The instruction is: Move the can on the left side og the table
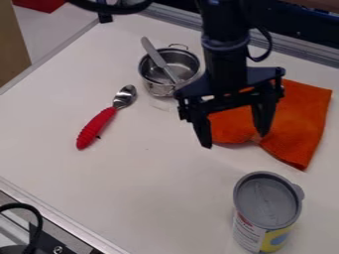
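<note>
At the left of the white table (59,163), we enter a spoon with a ribbed red plastic handle (96,128) and a shiny metal bowl, lying aslant. Next, towards the back: one small stainless-steel pot (159,90) with wire handles, a slim grey knife-like utensil (153,53) leaning in it, its upper end beyond the rim.

Right of these, item: one black two-finger gripper (235,140), hanging above the table, its two fingers spread well apart with nothing between them. Behind and beneath it, reaching farther right, we list one bright orange cloth (303,111), creased and pinched towards its near side.

At the lower right, the task's own piece: one cylindrical can (267,203) with a grey lid and a white, yellow and blue label, upright on the table, nearer the camera than the gripper and apart from it.

Step in hand, as we judge it: the approach, with the can ungrasped. The next move calls for carrying the open fingers towards the camera and somewhat right, centring them over the can, then lowering them astride its wall. We would check the fit, since the can looks wide for that opening and a clipped rim could tip it.
</note>
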